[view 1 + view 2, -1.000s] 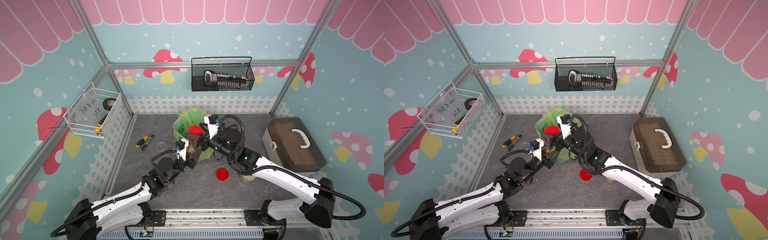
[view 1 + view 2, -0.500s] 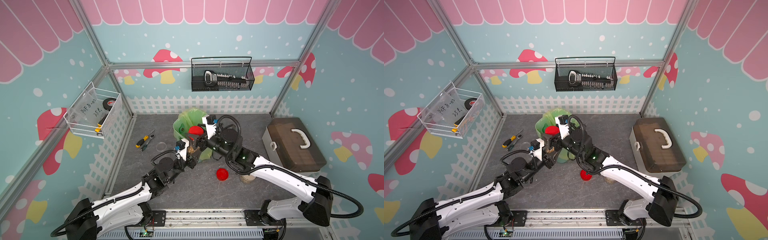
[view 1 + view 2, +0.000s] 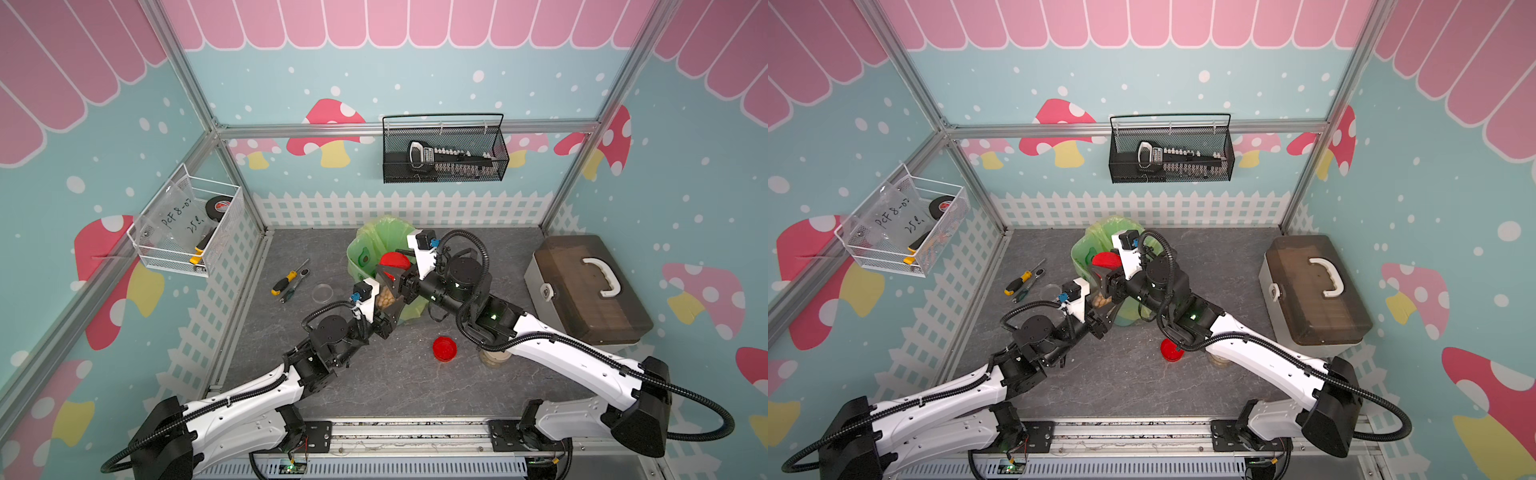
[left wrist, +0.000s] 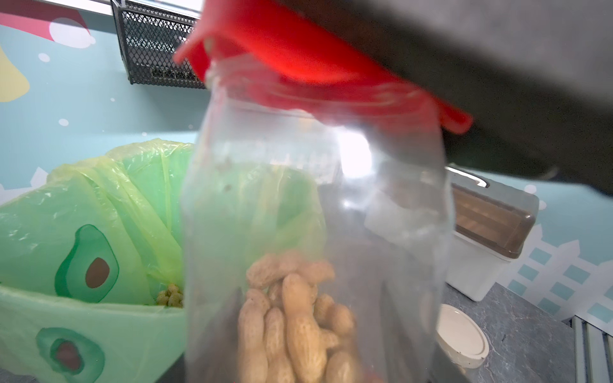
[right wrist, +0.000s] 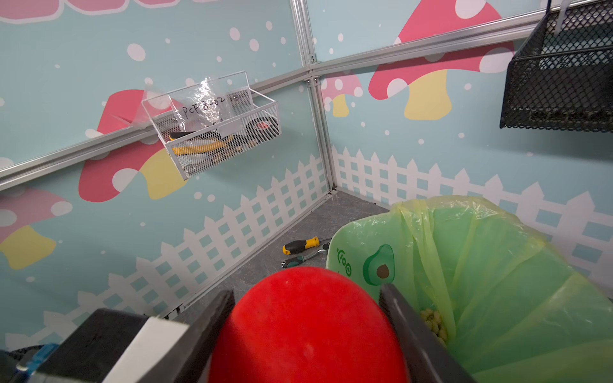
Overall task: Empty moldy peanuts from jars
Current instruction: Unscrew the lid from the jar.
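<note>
Jar [image 4: 315, 199]: you hold it upright just beside the bin [image 5: 497, 265], with the red lid [image 5: 308, 331] on its mouth.
Moldy peanuts [image 4: 292, 318]: a heap sits in the jar's bottom; more lie deep in the bin's green bag.
Left gripper [image 3: 387, 306]: your jaws are clamped on the jar's lower body.
Right gripper [image 5: 306, 298]: your two fingers press the red lid, one on each side.
Second red lid [image 3: 444, 348]: loose on the table [image 3: 374, 395], near the squat jar [image 3: 492, 359], which is partly under your right arm.
</note>
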